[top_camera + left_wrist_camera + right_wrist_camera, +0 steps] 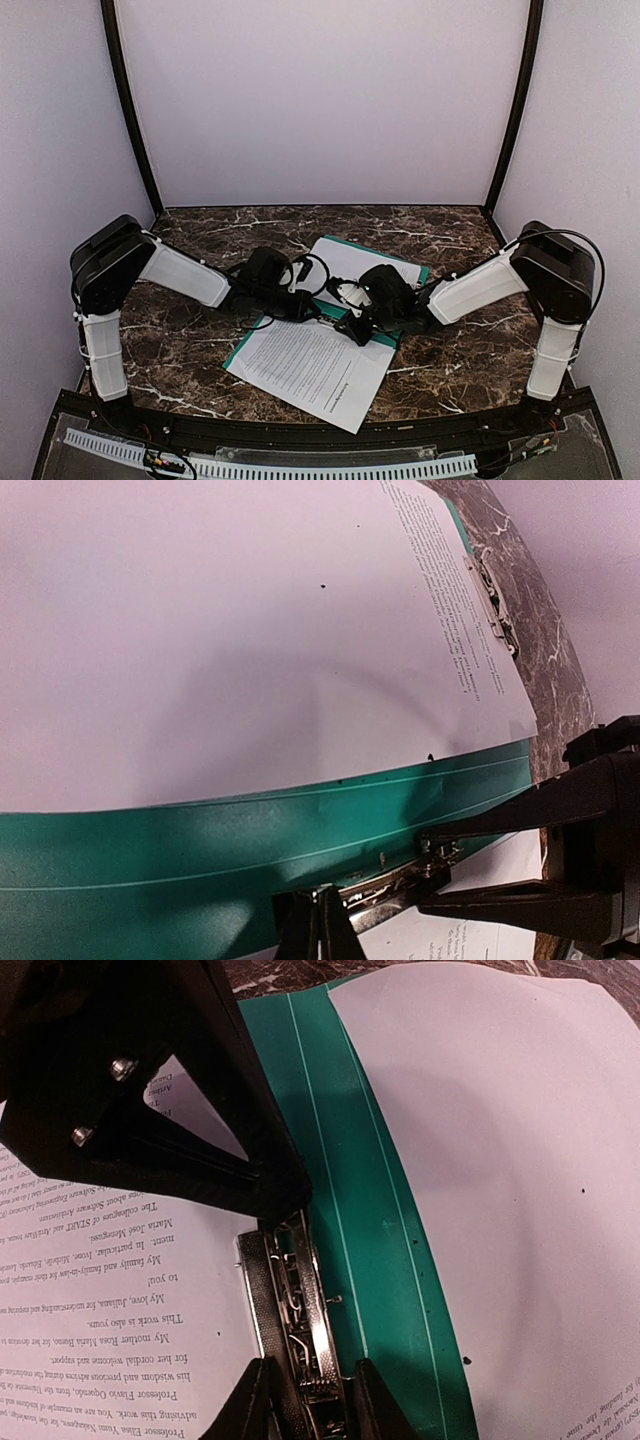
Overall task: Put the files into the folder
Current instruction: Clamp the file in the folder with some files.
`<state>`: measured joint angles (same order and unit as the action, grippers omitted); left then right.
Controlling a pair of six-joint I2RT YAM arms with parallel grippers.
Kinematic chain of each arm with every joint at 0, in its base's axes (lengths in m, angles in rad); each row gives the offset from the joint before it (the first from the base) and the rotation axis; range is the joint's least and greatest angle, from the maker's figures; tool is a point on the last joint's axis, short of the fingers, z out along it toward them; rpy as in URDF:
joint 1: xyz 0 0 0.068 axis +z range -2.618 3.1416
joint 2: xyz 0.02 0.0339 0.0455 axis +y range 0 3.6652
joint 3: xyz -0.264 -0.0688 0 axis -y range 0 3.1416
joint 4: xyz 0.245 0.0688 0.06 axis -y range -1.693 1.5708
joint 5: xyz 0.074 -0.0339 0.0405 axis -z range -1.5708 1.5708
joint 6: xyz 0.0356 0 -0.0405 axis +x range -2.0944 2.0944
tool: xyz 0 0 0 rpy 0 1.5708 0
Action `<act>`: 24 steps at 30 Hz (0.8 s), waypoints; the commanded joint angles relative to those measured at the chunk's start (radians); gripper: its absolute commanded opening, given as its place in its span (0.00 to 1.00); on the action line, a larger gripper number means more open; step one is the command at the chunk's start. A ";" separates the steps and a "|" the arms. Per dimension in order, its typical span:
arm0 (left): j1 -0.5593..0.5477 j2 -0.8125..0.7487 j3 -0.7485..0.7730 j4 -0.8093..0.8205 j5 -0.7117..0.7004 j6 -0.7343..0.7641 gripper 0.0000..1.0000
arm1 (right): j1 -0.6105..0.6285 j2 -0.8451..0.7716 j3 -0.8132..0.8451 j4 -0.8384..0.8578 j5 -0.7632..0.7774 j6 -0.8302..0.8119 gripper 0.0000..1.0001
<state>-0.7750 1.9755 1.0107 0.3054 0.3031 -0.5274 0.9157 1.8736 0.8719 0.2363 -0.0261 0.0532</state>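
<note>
Two sheets (310,365) hide most of folder (370,1190); clip (295,1310) cut off below.

- Lab-type robot test booth.
- Plain white walls (320,100) on three sides, black corner posts (130,110) where they meet.
- Dark marble-look table (200,345) boxed in by those walls.
- Left arm (185,275) and right arm (475,290) bolted side by side at near table edge.
- White slotted cable strip (300,468) and loose wiring (165,462) along black front rail (300,437).
</note>
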 commanded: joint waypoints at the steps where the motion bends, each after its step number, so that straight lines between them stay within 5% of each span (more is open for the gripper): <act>1: 0.004 0.008 -0.056 -0.077 0.027 -0.009 0.01 | -0.009 0.084 -0.060 -0.240 0.046 -0.007 0.25; 24: 0.021 -0.081 -0.045 -0.025 0.195 0.068 0.14 | -0.013 0.052 -0.009 -0.304 0.031 -0.035 0.27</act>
<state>-0.7494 1.9579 0.9810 0.3286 0.4328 -0.4927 0.9157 1.8729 0.8997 0.1856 -0.0311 0.0376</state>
